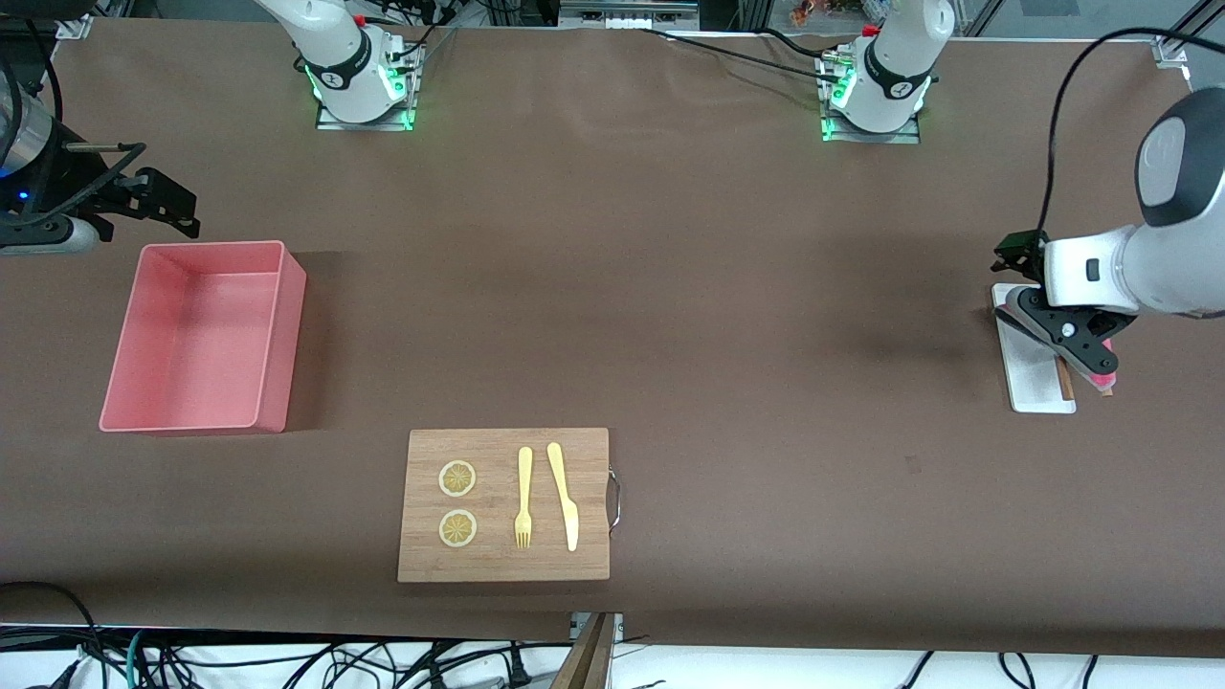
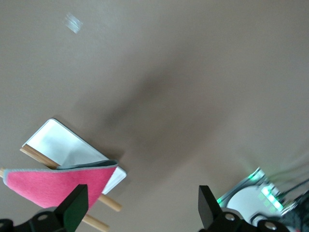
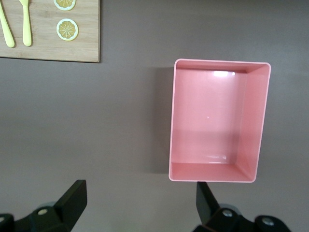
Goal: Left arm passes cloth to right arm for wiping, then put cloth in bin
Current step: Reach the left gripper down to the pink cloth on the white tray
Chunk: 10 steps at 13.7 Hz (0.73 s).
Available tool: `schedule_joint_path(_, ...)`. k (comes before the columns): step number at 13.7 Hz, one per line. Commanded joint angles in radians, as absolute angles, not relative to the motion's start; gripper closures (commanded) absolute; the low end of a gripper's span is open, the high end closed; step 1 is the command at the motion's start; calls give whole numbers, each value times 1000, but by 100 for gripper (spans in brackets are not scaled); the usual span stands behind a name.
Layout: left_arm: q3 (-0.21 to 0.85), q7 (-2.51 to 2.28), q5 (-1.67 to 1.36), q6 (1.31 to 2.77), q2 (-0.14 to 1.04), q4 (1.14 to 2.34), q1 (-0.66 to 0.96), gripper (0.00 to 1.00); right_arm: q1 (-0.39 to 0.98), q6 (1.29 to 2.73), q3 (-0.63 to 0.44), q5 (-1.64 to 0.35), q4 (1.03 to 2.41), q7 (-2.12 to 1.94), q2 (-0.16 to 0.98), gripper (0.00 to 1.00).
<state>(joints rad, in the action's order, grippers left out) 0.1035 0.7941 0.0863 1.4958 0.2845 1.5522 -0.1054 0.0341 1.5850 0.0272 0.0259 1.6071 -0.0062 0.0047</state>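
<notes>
the left claw [image 1: 1057,340] hangs released, fingers spread, over the small white tray [image 1: 1029,368] at the left arm's end of the worktop [image 1: 727,287], where the cloth [image 2: 58,186] lies folded to a triangle across the tray and two wooden sticks [image 2: 104,200], ungripped. the right claw [image 1: 167,206] waits released above the worktop near the bin [image 1: 201,340] at the right arm's end. a wooden board [image 1: 504,505] with fork, knife and two lemon slices sits nearer the front camera.

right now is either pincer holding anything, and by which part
Nothing is held. The left pincer hangs open over the magenta-pink terry cloth; the right pincer is open beside the pale pink plastic bin.
</notes>
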Motion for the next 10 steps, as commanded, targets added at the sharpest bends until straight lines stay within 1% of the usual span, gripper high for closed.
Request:
schedule_joint_path(1,106,1042,123,1540,397,1503,-182,0,37,1578,28,35,1588,-18,9,0)
schedule_joint_path(3,107,1225,185,1577,468,1502,-233,0,37,1578,28,34,1588,-18,9,0)
schedule_joint_path(6,107,1438,314,1681,530,1508,-256,0,35,1575,28,34,1588,-18,9,0)
schedule_joint_path(8,107,1482,386,1756,580,1503,-285,0,35,1577,28,34,1589,-17,9,0)
schedule_joint_path(10,110,1500,451,1828,610,1505,-267,0,37,1575,28,34,1588,-17,9,0)
